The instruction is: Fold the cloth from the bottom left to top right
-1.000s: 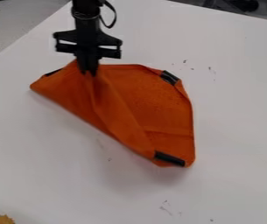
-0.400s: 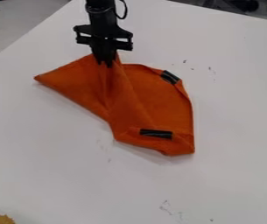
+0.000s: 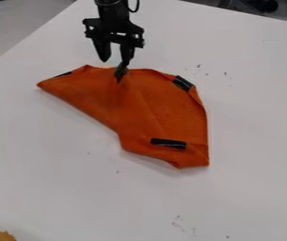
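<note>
Gripper (image 3: 115, 60) observed at the upper edge of the orange cloth (image 3: 161, 106), fingers (image 3: 101, 50) spread apart. Cloth lies partly folded on the white desk (image 3: 51, 155), extending below and to both sides of the fingers. One black strip (image 3: 168, 143) sits below right of them.

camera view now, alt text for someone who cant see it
An orange cloth lies folded, slightly rumpled, on a white table, its long folded side facing lower left. The black gripper hangs open at its upper edge. Black strips mark the cloth.
</note>
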Robot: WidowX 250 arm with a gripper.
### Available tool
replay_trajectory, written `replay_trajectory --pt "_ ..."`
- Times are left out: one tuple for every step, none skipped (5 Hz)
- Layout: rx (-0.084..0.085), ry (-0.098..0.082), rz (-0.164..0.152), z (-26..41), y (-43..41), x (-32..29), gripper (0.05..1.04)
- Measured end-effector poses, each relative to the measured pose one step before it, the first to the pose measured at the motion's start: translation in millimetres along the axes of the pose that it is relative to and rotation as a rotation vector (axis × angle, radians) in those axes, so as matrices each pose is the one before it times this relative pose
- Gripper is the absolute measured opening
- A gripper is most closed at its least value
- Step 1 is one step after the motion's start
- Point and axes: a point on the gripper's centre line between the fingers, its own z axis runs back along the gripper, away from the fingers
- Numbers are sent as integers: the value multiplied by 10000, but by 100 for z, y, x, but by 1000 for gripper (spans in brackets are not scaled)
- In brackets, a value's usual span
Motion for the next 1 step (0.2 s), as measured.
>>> replay_trajectory --pt "123 -179 -321 357 167 524 1009"
